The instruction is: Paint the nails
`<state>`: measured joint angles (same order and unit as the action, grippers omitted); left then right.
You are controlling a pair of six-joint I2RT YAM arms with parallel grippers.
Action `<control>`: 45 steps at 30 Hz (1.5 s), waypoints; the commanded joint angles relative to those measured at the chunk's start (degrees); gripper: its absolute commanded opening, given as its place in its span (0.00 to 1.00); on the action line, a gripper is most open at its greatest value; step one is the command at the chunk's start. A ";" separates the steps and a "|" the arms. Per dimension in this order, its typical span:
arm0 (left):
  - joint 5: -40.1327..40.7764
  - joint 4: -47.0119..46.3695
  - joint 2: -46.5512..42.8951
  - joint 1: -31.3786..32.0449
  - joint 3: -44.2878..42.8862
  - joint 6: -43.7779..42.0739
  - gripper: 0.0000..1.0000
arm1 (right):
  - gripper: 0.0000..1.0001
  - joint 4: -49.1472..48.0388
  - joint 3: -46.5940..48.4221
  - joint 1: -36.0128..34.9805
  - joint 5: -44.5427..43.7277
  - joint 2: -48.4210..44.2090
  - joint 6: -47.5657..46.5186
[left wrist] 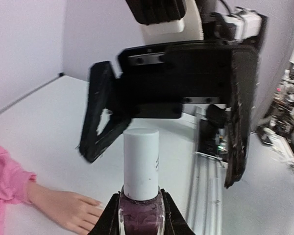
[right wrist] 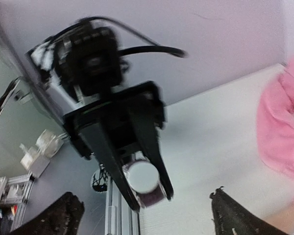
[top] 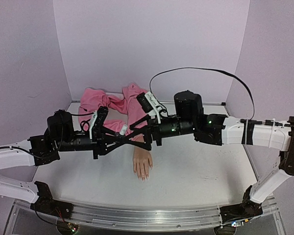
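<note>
1. From above, you see the pale beige mannequin hand [top: 142, 164] lying flat on the white table [top: 196, 171]. Its rumpled pink cloth sleeve [top: 115, 105] trails toward 11 o'clock. The nails [top: 143, 176] are at the fingertips, at the hand's 6 o'clock end, and are too small here to judge for colour. The left gripper [top: 121, 135] and right gripper [top: 137, 135] meet just at 12 o'clock of the hand.
2. In the left wrist view, the left jaws are clenched on a small glass bottle [left wrist: 141, 215] holding dark purple polish. Its white cylindrical cap [left wrist: 141, 164] is still on. The right gripper's fingers [left wrist: 100, 117] spread wide at 12 o'clock of the cap and seem clear of it. The mannequin hand lies at 8 o'clock of the bottle.
3. In the right wrist view, your right jaws stand released, with the cap end-on ahead of them. By my judgement no painting has begun. The cap must come off, then every nail needs the brush.
</note>
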<state>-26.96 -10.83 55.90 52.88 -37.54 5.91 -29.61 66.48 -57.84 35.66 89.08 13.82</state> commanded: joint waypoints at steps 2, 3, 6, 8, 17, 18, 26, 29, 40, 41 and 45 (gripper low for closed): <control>35.49 -2.80 -0.21 4.68 0.62 -5.39 0.00 | 0.98 8.07 1.50 2.05 -24.96 -2.86 8.18; 38.54 -2.84 0.42 5.55 0.44 -5.77 0.00 | 0.98 8.50 1.99 2.05 -25.71 -2.41 10.22; 43.96 -2.96 3.10 7.38 -0.69 -5.82 0.00 | 0.97 8.02 3.08 2.08 -25.19 -0.51 17.14; 46.60 -2.97 5.28 8.09 -1.92 -5.82 0.00 | 0.94 6.63 3.95 1.94 -24.84 1.07 20.96; 47.77 -2.97 11.66 9.51 -5.15 -5.82 0.00 | 0.79 2.13 8.82 0.42 -24.30 7.46 27.00; 47.85 -2.97 11.82 9.52 -5.24 -5.82 0.00 | 0.75 1.68 9.17 0.29 -23.95 8.22 27.42; 47.28 -2.97 12.57 9.61 -5.66 -5.69 0.00 | 0.42 -0.11 11.56 0.03 -22.10 12.08 28.74; 46.78 -2.97 12.41 9.61 -5.57 -5.74 0.00 | 0.28 -0.38 11.55 0.07 -21.91 12.10 28.02; 1.71 -4.48 7.00 2.31 -5.74 1.36 0.00 | 0.00 -2.46 8.08 3.20 12.25 8.63 7.11; -8.96 -6.38 6.57 0.63 -5.78 2.82 0.00 | 0.00 -2.60 6.53 3.18 20.61 7.55 3.21; -35.77 -12.36 5.41 -1.18 -7.05 7.14 0.00 | 0.00 -2.56 2.90 3.18 36.69 3.86 -2.58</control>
<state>-24.88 -10.22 64.34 52.10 -40.18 8.67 -30.02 72.07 -52.56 46.11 98.08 22.35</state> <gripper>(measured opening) 0.218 0.149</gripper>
